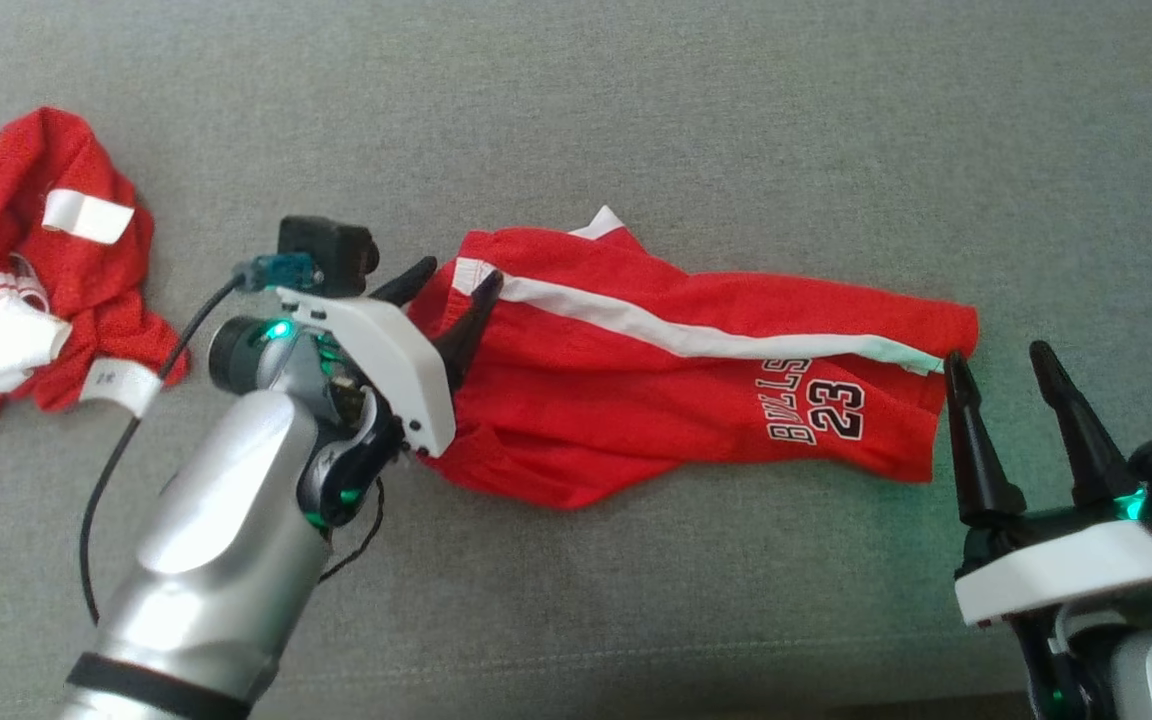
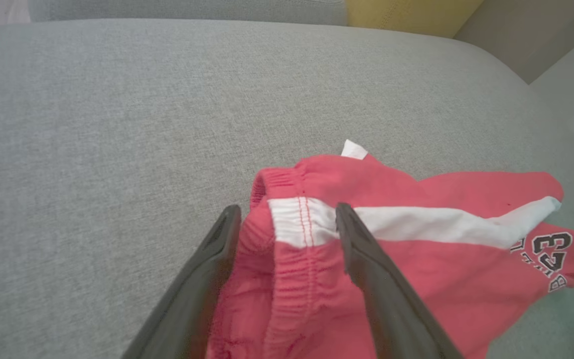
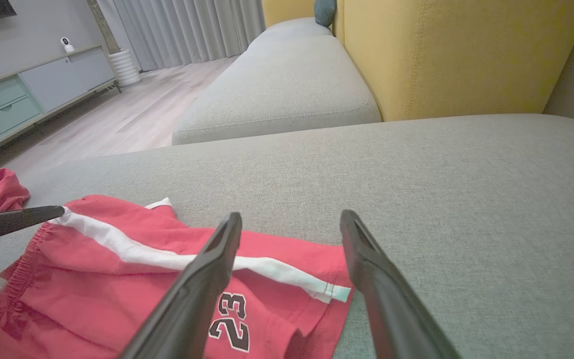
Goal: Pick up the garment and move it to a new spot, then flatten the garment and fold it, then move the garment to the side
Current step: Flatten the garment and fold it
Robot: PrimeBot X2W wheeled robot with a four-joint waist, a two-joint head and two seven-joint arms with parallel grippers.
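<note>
Red basketball shorts [image 1: 656, 370] lie crumpled lengthwise on a grey sofa cushion [image 1: 736, 120], elastic waistband [image 2: 287, 279] toward the robot's left and leg hem [image 3: 339, 291] toward its right. A white side stripe [image 1: 676, 335] runs along the upper face of the shorts from waistband to hem. Below it, near the hem, is black-and-white lettering reading "BULLS" over the number 23 [image 1: 841, 410]. A small white flap [image 1: 601, 222] sticks out at the far edge.

The left hand [image 1: 463, 273] is at the waistband end with its two dark fingers spread apart. In the left wrist view one finger [image 2: 217, 249] runs along the outer edge of the waistband and the other [image 2: 361, 254] crosses the white stripe, so the waistband corner lies between them. They are not clamped on the cloth; whether they touch it cannot be told.

The right hand [image 1: 996, 353] is at the hem end, fingers likewise apart and holding nothing. Its inner fingertip [image 1: 956, 365] meets the hem corner and its outer finger [image 1: 1056, 385] is over bare cushion.

A second red-and-white garment [image 1: 26, 270] lies bunched well apart, at the left edge of the head view. The right wrist view shows a yellow sofa backrest [image 3: 456, 55], another grey cushion [image 3: 287, 89], pale wooden floor [image 3: 132, 114], a low cabinet [image 3: 18, 94] and grey curtains [image 3: 192, 30].
</note>
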